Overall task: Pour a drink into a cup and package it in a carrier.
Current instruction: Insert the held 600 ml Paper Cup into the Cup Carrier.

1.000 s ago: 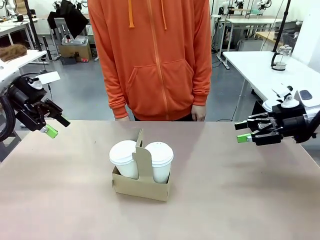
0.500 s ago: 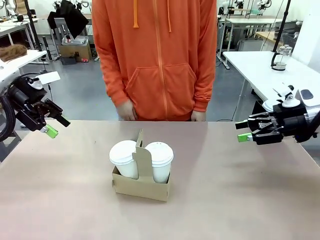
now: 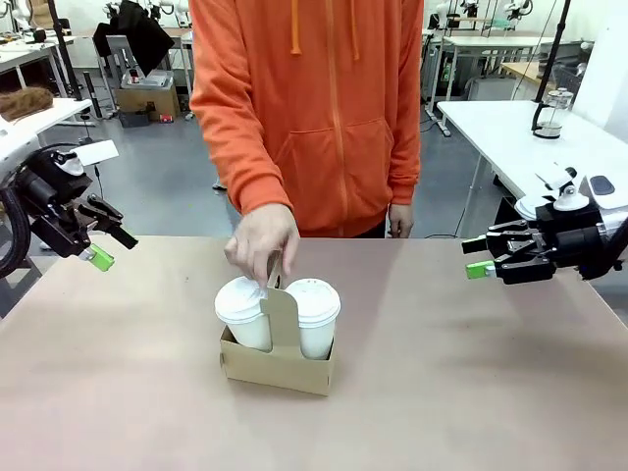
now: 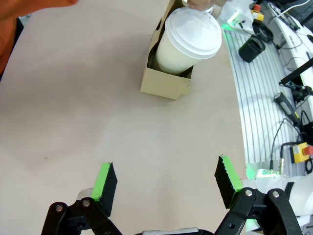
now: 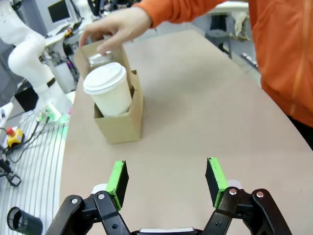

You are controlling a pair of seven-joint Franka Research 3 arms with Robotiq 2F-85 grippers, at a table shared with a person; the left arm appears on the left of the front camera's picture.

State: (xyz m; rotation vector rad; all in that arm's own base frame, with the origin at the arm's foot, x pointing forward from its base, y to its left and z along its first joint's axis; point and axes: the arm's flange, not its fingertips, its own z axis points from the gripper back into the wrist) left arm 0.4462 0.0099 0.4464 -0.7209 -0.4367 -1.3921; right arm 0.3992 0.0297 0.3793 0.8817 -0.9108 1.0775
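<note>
Left claw [image 3: 113, 248] is hanging wide open with nothing in it, over the left side of the table [image 3: 471, 392], green pads pointing down and inward. In its wrist view the claw [image 4: 166, 181] is looking at bare tabletop between its pads, with the carrier well ahead of it.

Right claw [image 3: 476, 258] is sitting released too, fingers spread and empty, hovering over the right edge of the table and pointing toward the middle. Same story from its own wrist: pads apart, nothing between them.

Moving inward, the brown cardboard carrier [image 3: 275, 373] is resting near the middle of the table, well apart from both claws. Two white paper cups are standing upright in it, one per compartment, both wearing white lids: the left cup [image 3: 242, 299] and the right cup [image 3: 314, 302], with the handle tab [image 3: 282, 309] sticking up between them.

A person in an orange hoodie is standing at the far side, and one hand [image 3: 260, 243] is reaching down with fingertips at the top of the handle tab, right by the left cup's lid. Can't tell if it's actually gripping.
</note>
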